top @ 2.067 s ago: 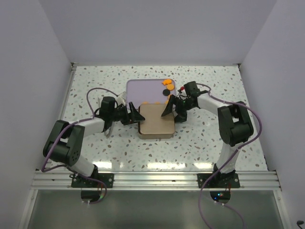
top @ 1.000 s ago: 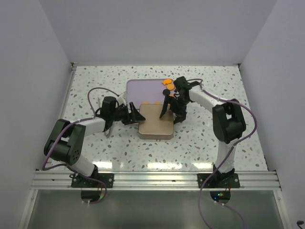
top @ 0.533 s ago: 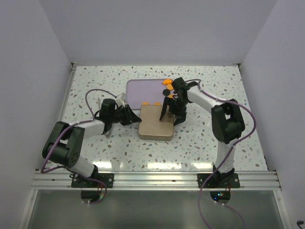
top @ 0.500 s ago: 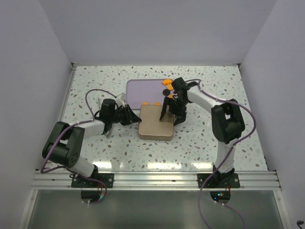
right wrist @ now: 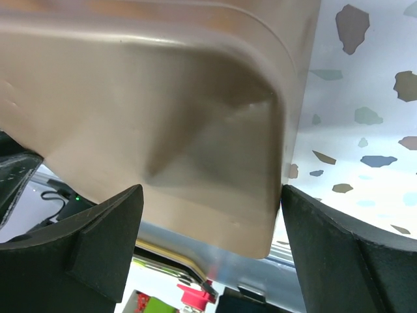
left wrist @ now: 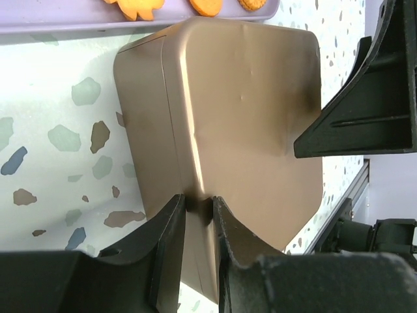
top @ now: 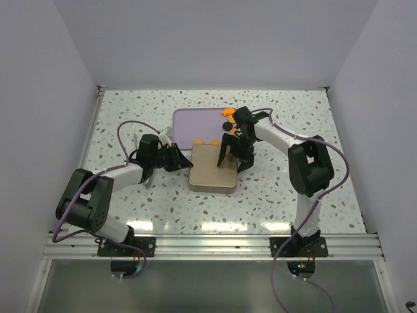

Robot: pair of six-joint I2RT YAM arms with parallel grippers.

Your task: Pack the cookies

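Observation:
A bronze square tin (top: 212, 171) sits with its lid on in front of a purple tray (top: 195, 122). Orange cookies (top: 228, 113) and a black one lie at the tray's back right, and two more orange cookies (top: 197, 141) by its front edge; the left wrist view shows those cookies (left wrist: 205, 5) just past the tin (left wrist: 247, 111). My left gripper (left wrist: 199, 205) is shut on the lid's left rim (top: 184, 161). My right gripper (right wrist: 208, 261) stands open astride the lid's far right corner (top: 232, 158), one finger (right wrist: 345, 254) beside the lid's edge.
The speckled tabletop (top: 280, 189) surrounds the tin and tray. White walls close in the left, back and right sides. An aluminium rail (top: 215, 244) runs along the near edge by the arm bases.
My left gripper has closed onto the lid's left rim. The right gripper has turned a little over the lid's far right corner. The tin has barely moved.

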